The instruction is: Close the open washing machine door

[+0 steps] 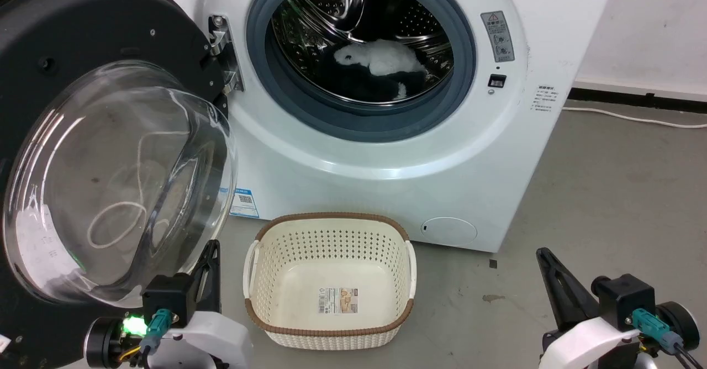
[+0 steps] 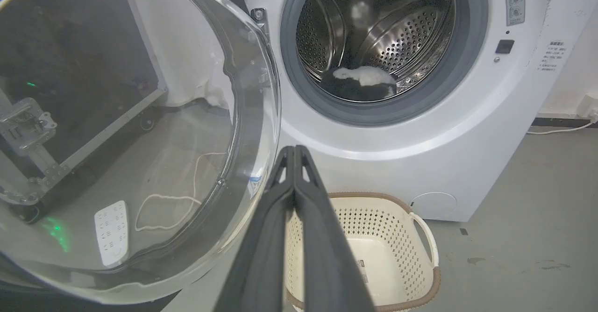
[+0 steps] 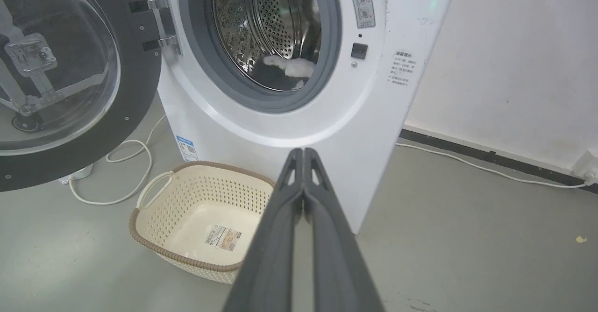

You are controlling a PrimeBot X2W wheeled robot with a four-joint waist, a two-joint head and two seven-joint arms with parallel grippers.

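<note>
Left hand [image 2: 294, 148] clenched empty, right hand [image 3: 303, 151] too, washing machine door [image 1: 83, 32] open, power strip [image 2: 111, 225] behind it

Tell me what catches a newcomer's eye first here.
The washing machine door, a black rim around a bulging glass bowl, hangs wide open at the left, hinged to the white washing machine. Inside the steel drum lies a black-and-white bundle, and a cream basket stands on the floor in front.
</note>
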